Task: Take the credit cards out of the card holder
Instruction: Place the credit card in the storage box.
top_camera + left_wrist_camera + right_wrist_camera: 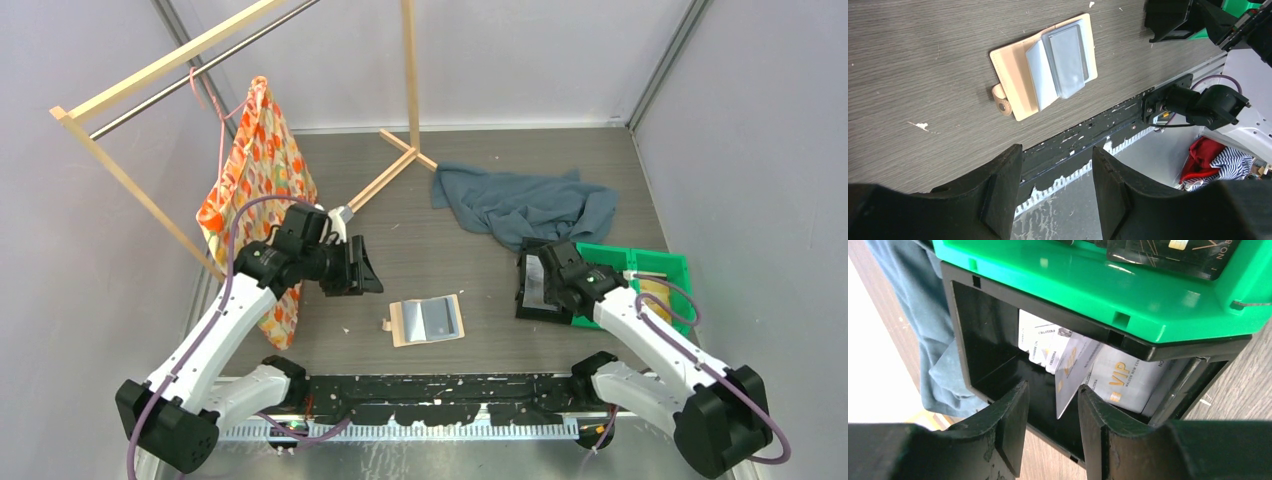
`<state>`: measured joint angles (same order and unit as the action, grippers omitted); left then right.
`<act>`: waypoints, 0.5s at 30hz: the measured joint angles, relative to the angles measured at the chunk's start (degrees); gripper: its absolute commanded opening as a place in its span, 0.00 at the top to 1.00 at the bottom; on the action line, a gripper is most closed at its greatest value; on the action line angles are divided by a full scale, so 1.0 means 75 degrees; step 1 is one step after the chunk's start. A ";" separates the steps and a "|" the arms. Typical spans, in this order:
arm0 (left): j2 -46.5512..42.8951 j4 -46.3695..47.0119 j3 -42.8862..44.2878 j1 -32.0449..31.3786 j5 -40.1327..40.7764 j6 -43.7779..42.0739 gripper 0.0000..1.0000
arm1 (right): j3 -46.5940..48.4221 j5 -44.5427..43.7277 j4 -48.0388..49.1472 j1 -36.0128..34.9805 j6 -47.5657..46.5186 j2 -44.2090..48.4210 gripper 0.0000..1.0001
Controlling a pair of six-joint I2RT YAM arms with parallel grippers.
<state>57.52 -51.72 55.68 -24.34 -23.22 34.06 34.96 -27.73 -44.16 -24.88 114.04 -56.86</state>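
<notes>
Several cards (1120, 382) lie in the black tray (963, 340) toward the surface's (480, 250) right edge, under the right fingers (1010, 422), which are apart and empty. The card holder (428, 320) lies open at the middle of the near edge, with the left fingers (998, 195) apart nearby; whether a card is left inside is unclear.

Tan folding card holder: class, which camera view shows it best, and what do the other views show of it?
Left wrist view: the tan folding card holder appears large, opened flat, pockets clear. Top external shows the tan folding card holder small and distant. Right wrist does not show it.
</notes>
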 measured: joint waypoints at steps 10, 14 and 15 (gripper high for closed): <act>0.0000 0.0189 -0.0187 0.0000 -0.0076 0.0035 0.45 | 0.0128 0.0204 -0.0280 0.0017 -0.0883 0.1049 0.47; 0.0000 0.0504 -0.0434 0.0000 -0.0157 0.0256 0.45 | 0.0391 0.0347 0.0213 -0.0379 -0.1982 0.1099 0.42; 0.0000 0.0647 -0.0565 -0.0003 -0.0213 0.0376 0.46 | 0.0548 0.0265 0.0329 -0.0682 -0.2285 0.1026 0.40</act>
<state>57.52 -46.87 51.44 -24.36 -24.82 36.88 39.07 -25.74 -41.69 -30.00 96.90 -49.17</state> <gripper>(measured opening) 0.547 0.554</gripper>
